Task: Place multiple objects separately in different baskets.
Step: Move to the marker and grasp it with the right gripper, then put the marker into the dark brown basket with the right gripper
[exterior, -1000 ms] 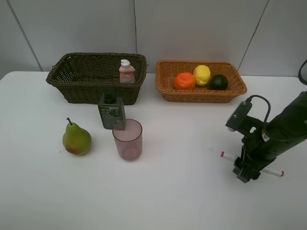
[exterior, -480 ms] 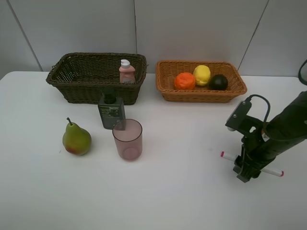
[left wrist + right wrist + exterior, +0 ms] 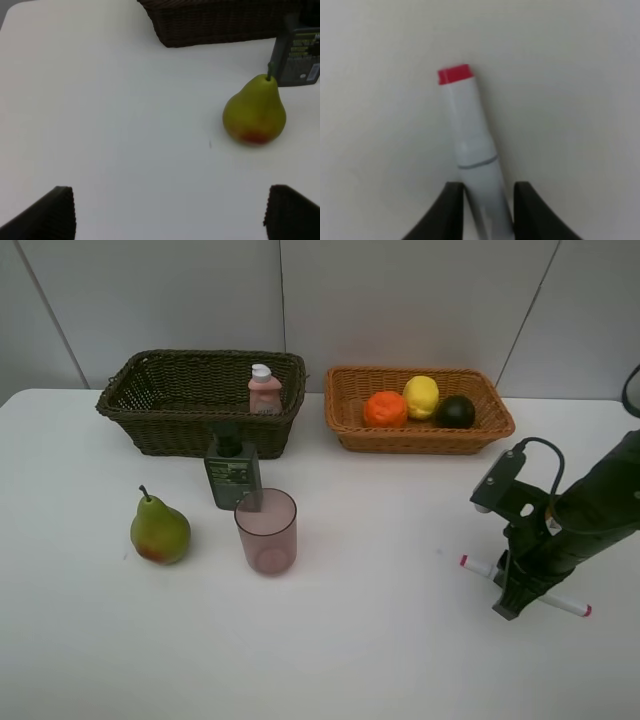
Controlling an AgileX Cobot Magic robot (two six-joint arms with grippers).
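The white marker with red ends lies on the table at the right, and my right gripper stands over its middle. In the right wrist view both fingers press the sides of the marker, so the right gripper is shut on it. The pear, the dark green pump bottle and the pink cup stand left of centre. My left gripper is open, short of the pear. The small pink bottle stands in the dark basket. Orange, lemon and dark green fruit lie in the light basket.
Both baskets sit side by side at the back, near the wall. The pump bottle stands just in front of the dark basket. Bare white table stretches across the front and between the cup and the right arm.
My right gripper's jaws have closed onto the marker, and the marker's near end has shifted slightly. The left gripper and the other objects have not moved.
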